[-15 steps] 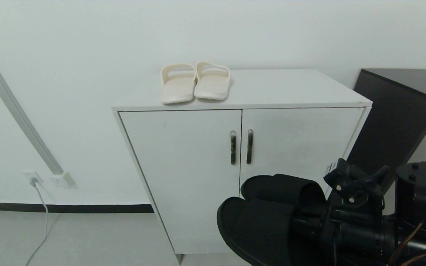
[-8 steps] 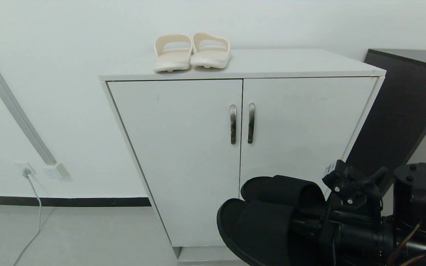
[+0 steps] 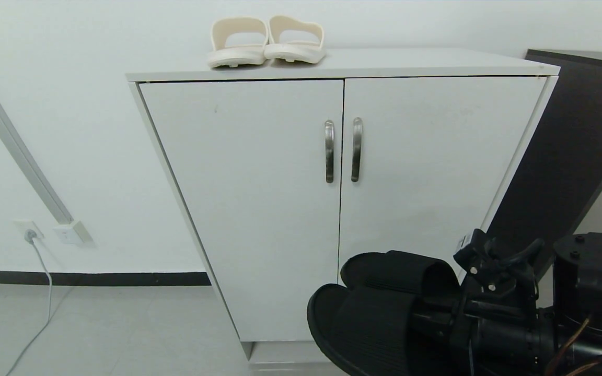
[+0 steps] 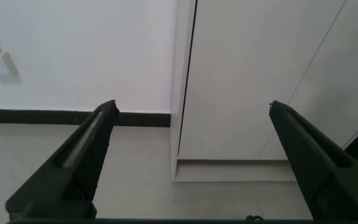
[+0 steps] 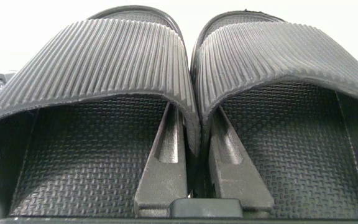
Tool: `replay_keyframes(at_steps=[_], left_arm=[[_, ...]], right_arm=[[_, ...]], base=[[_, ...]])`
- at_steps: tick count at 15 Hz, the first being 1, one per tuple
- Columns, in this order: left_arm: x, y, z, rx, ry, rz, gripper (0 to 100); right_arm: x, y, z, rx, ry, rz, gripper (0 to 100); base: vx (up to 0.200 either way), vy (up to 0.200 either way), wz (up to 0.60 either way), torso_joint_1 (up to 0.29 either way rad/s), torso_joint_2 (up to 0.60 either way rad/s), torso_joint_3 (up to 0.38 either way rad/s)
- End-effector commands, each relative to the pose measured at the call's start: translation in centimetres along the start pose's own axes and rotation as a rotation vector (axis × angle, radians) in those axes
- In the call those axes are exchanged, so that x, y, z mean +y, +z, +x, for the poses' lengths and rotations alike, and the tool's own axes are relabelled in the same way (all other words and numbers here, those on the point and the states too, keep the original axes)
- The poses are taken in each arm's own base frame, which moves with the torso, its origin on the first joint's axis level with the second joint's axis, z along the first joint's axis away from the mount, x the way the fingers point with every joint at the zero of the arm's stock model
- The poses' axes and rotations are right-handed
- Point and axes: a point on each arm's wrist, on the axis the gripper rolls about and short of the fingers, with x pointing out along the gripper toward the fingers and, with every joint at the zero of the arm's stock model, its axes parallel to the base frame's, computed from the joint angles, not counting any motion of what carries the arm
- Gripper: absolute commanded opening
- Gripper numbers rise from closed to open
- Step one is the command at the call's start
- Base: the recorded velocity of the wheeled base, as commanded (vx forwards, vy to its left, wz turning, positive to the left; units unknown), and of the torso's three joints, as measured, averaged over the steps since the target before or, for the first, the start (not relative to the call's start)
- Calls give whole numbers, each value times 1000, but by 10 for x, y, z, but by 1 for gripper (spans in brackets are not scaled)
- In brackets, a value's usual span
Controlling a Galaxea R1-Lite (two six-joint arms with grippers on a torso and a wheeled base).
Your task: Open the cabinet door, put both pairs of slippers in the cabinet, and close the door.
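The head view sinks, so the shut cabinet (image 3: 259,209) climbs the frame, handles (image 3: 329,151) central. The right gripper (image 5: 194,124) pinches the black slippers (image 3: 384,308) at 5 o'clock; the cream slippers (image 3: 267,42) sit atop at 12. The left gripper (image 4: 192,106) gapes empty, seemingly free for a door.

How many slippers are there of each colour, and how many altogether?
cream slippers: 2, side by side on top of the cabinet
black slippers: 2, pinched together in the right claw
Total: 4 slippers
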Motion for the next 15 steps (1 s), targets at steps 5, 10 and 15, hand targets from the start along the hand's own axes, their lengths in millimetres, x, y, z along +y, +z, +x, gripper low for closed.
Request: replay_keyframes(at_steps=[5, 10, 15], left_arm=[[0, 5, 7, 89, -30, 69, 100], [-17, 108, 52, 180, -366, -81, 100], [-47, 144, 123, 265, -713, -87, 100]], right_arm=[[-1, -5, 4, 19, 0, -33, 0], [-2, -7, 6, -15, -4, -43, 0], [-2, -8, 5, -12, -7, -42, 0]], base=[[0, 0, 0, 0, 0, 0], [0, 0, 0, 0, 0, 0], [0, 0, 0, 0, 0, 0]])
